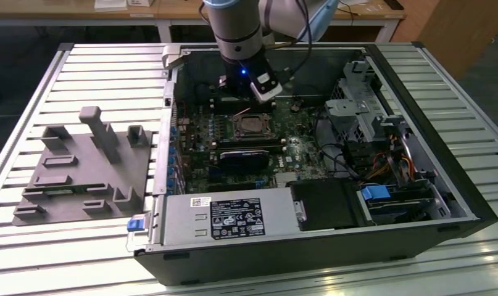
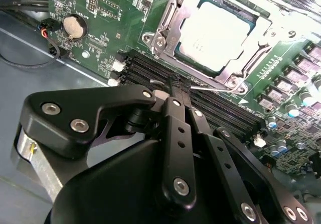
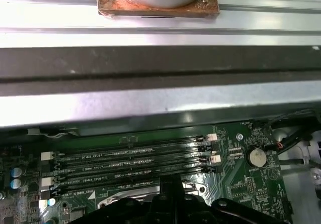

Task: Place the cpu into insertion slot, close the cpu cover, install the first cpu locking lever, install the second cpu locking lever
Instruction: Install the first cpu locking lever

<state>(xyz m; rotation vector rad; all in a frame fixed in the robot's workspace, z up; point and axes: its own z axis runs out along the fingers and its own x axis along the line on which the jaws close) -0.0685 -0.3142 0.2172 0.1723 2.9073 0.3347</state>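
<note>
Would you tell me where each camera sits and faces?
Exterior view: off the arm, looking down into the open black computer case; grey arm shows.
Second wrist view: on the wrist, looking past the black gripper at the silvery square cpu.
First wrist view: on the wrist, facing the case's metal wall; gripper tip shows.
Both wrist views share the long black memory slots.

cpu [image 2: 215, 33] lies framed by cpu cover [image 2: 169, 23].

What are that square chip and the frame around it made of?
The cpu top looks like silvery metal, almost white with glare. The cpu cover framing it seems bare shiny steel, judging by bright glints, though it may be plated.
</note>
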